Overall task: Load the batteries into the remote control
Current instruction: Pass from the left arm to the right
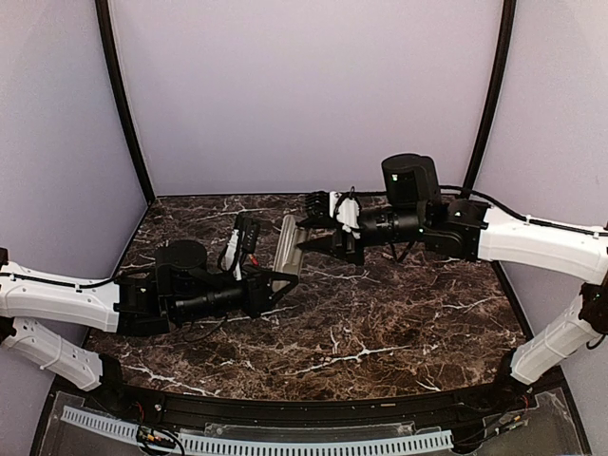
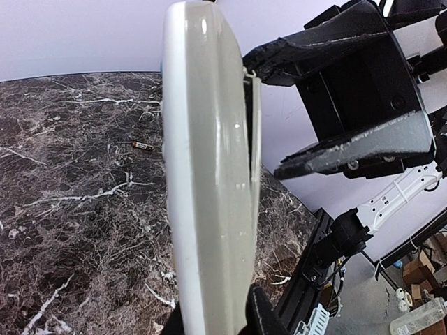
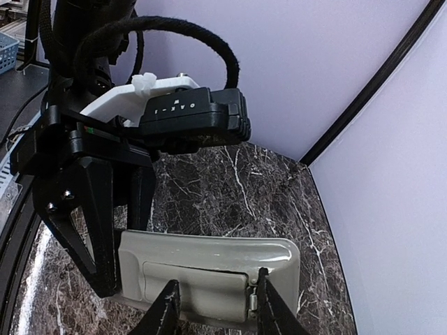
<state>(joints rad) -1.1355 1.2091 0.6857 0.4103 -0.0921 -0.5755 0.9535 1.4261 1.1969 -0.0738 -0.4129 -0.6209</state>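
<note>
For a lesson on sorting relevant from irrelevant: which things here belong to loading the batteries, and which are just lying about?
Belongs: remote control, gripped by the left gripper; cover on its back; right gripper at that cover; battery lying on the table.
Lying about: blue basket and cardboard boxes, beyond the table.

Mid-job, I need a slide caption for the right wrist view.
Left pincer grips the remote control, back toward camera, while the open right pincer straddles its battery cover.
</note>
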